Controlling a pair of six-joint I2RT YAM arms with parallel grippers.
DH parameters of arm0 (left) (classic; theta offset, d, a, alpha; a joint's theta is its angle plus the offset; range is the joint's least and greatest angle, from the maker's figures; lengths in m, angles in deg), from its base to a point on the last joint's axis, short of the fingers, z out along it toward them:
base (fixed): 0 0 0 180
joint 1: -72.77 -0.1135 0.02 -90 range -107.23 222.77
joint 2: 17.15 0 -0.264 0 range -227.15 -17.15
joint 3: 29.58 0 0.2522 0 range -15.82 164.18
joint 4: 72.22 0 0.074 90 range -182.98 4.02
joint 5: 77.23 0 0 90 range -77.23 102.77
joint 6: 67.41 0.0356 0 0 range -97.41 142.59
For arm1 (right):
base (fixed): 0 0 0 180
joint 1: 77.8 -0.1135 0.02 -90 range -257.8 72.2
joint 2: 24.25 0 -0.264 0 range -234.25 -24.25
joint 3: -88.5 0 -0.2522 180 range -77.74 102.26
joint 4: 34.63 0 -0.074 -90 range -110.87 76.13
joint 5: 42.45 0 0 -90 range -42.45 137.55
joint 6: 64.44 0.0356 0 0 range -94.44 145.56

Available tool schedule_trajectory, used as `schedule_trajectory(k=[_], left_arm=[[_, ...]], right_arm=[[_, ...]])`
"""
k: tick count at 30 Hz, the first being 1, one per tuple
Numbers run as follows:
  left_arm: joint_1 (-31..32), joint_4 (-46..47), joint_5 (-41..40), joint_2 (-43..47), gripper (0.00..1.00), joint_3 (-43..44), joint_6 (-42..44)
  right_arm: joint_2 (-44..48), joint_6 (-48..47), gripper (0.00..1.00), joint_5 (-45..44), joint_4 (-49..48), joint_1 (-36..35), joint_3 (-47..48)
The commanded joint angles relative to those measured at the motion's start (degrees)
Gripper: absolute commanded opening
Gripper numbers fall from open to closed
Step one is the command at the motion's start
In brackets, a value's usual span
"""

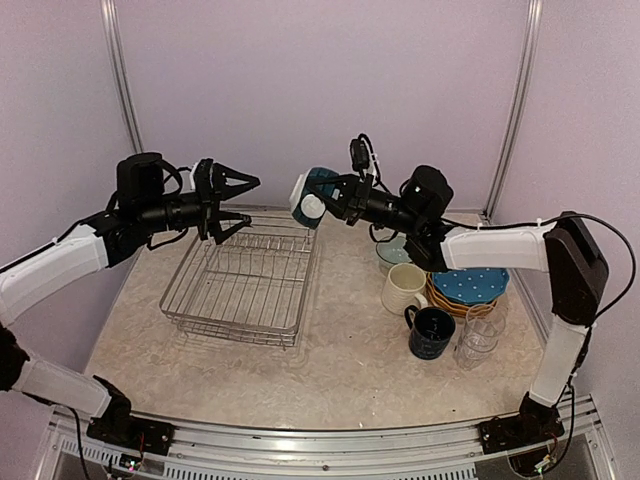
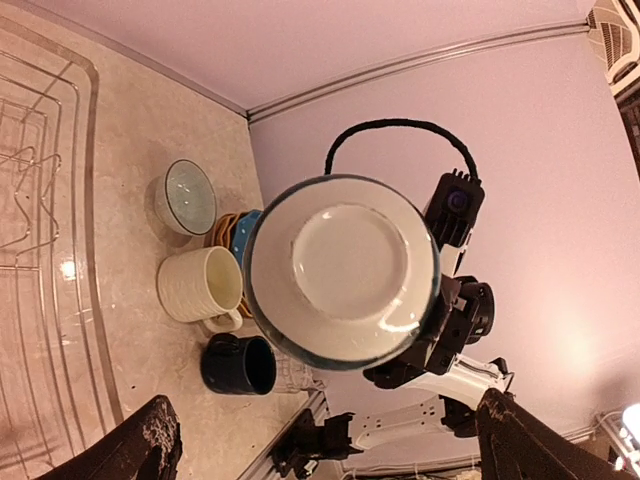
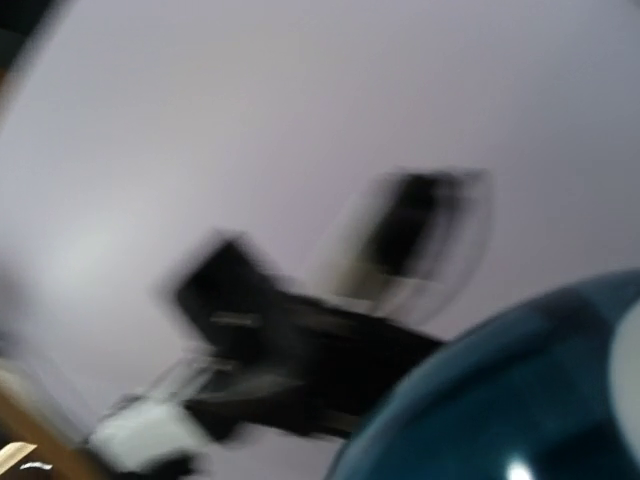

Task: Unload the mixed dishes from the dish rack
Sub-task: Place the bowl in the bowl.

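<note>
A robot test cell in a lab, not a real kitchen: the left arm (image 1: 50,265) and right arm (image 1: 500,245) are bolted to a metal rail (image 1: 330,452) along the near edge of a marble-patterned table (image 1: 340,365), with a loose black cable (image 2: 400,123) looping off one arm. Bare lilac walls (image 1: 320,90) and metal posts (image 1: 122,70) close in the left, far and right sides. The dish rack (image 1: 245,285), bowl (image 1: 322,185), mugs (image 1: 403,288), plates (image 1: 470,285) and glasses (image 1: 480,335) are the only household things
</note>
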Motion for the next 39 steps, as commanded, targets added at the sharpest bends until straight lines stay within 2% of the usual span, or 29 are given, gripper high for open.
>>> schedule_trajectory(k=[1,4,6,9,12,14,20,33,37,39], left_arm=[[-0.7,-18.8,-8.4,5.6,0.99,1.8,13.8],[-0.9,-24.0,-12.0,8.2,0.99,1.9,16.0],[-1.1,-25.8,-13.5,9.0,0.99,1.8,16.6],[-1.6,-25.7,-13.1,9.1,0.99,1.1,16.3],[-1.4,-24.7,-12.1,8.5,0.99,1.1,15.6],[-1.3,-24.4,-11.9,7.7,0.99,1.6,15.0],[0.0,-24.6,-11.4,5.5,0.99,3.0,13.9],[2.0,-25.5,-11.2,3.4,0.99,3.3,12.5],[2.1,-25.8,-11.1,3.5,0.99,3.4,12.6],[2.1,-26.1,-11.2,3.6,0.99,3.4,12.7]], right_arm=[[8.9,-27.1,0.00,-5.2,36.2,3.2,1.2],[9.6,-45.2,0.00,-20.8,64.8,3.4,9.1],[8.1,-51.9,0.00,-32.5,77.5,3.5,13.5],[5.1,-58.6,0.00,-46.2,89.9,3.6,18.9],[2.4,-63.6,0.00,-53.7,95.2,4.1,21.9],[-0.1,-64.9,0.00,-54.9,98.2,5.3,24.2],[-10.2,-67.3,0.00,-50.6,106.7,9.4,32.8],[-21.3,-69.6,0.01,-49.6,109.1,10.5,41.5],[-22.9,-69.4,0.08,-48.9,110.1,10.6,42.8],[-23.3,-69.2,0.17,-48.2,110.1,10.6,42.9]])
